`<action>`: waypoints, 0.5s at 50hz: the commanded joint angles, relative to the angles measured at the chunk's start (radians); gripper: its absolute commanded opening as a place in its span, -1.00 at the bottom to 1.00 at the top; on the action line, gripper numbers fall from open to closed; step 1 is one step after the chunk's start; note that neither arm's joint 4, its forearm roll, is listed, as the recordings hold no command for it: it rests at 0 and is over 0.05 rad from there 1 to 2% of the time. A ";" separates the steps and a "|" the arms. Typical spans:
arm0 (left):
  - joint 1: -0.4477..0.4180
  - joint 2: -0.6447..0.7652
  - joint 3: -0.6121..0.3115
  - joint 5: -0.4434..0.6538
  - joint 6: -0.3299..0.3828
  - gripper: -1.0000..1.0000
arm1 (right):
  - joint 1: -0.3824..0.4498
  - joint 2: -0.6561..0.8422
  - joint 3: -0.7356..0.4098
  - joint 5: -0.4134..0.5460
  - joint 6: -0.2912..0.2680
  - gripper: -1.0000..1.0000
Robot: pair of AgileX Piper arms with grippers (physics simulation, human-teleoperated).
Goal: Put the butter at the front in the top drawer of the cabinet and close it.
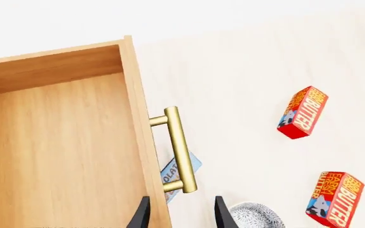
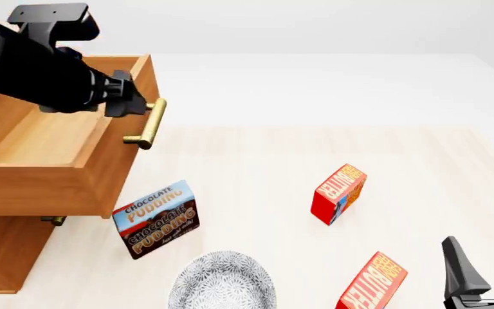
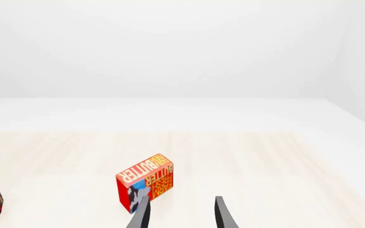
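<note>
The cabinet (image 2: 7, 254) stands at the left with its top drawer (image 2: 101, 168) pulled out; the drawer's inside (image 1: 62, 152) shows bare. My left gripper (image 2: 131, 103) is open in the air above the drawer, clear of its brass handle (image 2: 148, 122). The front butter (image 2: 374, 283) lies near the table's front edge and also shows in the left wrist view (image 1: 336, 198). My right gripper (image 2: 487, 267) is open and empty to its right. It (image 3: 181, 213) faces the farther butter (image 3: 146, 187).
The second butter carton (image 2: 339, 193) (image 1: 303, 112) lies mid-table. The Chocolate Pudding box (image 2: 157, 220) leans just in front of the drawer, partly under the handle (image 1: 181, 168). A patterned grey plate (image 2: 221, 286) sits at the front edge. The lower drawer's handle (image 2: 54, 220) peeks out below.
</note>
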 commanded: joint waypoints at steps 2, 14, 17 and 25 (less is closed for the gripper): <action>-0.018 -0.009 -0.144 0.097 0.056 1.00 | 0.000 -0.001 0.001 0.000 0.000 1.00; -0.184 -0.005 -0.111 0.039 0.109 1.00 | 0.000 -0.001 0.001 0.000 0.000 1.00; -0.183 -0.017 -0.100 0.026 0.154 1.00 | 0.000 -0.001 0.001 0.000 0.000 1.00; -0.238 -0.030 -0.097 -0.010 0.208 1.00 | -0.003 -0.001 0.001 0.000 0.000 1.00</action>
